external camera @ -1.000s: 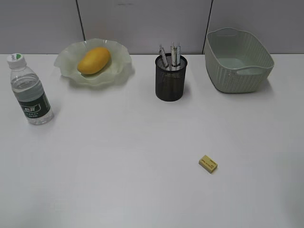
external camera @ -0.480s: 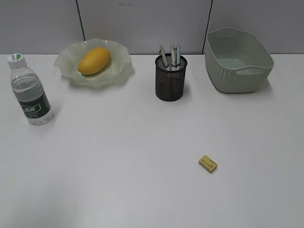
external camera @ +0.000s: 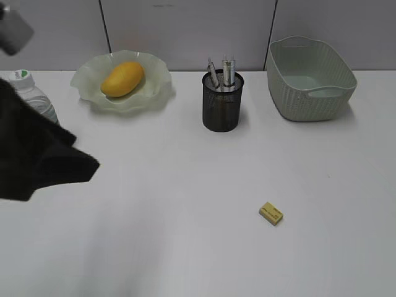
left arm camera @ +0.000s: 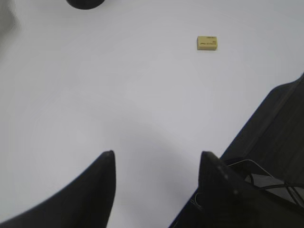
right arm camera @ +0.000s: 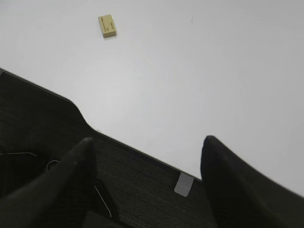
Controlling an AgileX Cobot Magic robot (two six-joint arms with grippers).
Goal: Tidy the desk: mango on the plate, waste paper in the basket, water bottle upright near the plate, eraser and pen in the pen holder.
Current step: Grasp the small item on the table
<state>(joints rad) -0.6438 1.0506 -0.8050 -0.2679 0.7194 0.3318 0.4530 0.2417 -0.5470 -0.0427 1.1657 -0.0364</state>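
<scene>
The yellow-orange mango (external camera: 122,78) lies on the wavy-rimmed green plate (external camera: 158,86) at the back left. Pens (external camera: 224,71) stand in the black mesh pen holder (external camera: 223,102). The small yellow eraser (external camera: 271,213) (left arm camera: 207,42) (right arm camera: 107,25) lies flat on the white desk (external camera: 185,185), apart from both grippers. My left arm (external camera: 37,154) is a dark blur at the left, covering most of the upright water bottle (external camera: 28,83). The left gripper (left arm camera: 157,156) is open and empty above bare desk. The right gripper (right arm camera: 148,140) is open and empty over the desk's front edge. The waste paper is out of view.
The pale green woven basket (external camera: 309,93) stands at the back right; its inside is only partly visible. A grey panel wall (external camera: 185,31) runs behind the desk. Dark floor (right arm camera: 142,190) shows below the desk's front edge.
My left arm has swung into the exterior view from the left and now covers most of the water bottle. The objects on the desk have not moved.
</scene>
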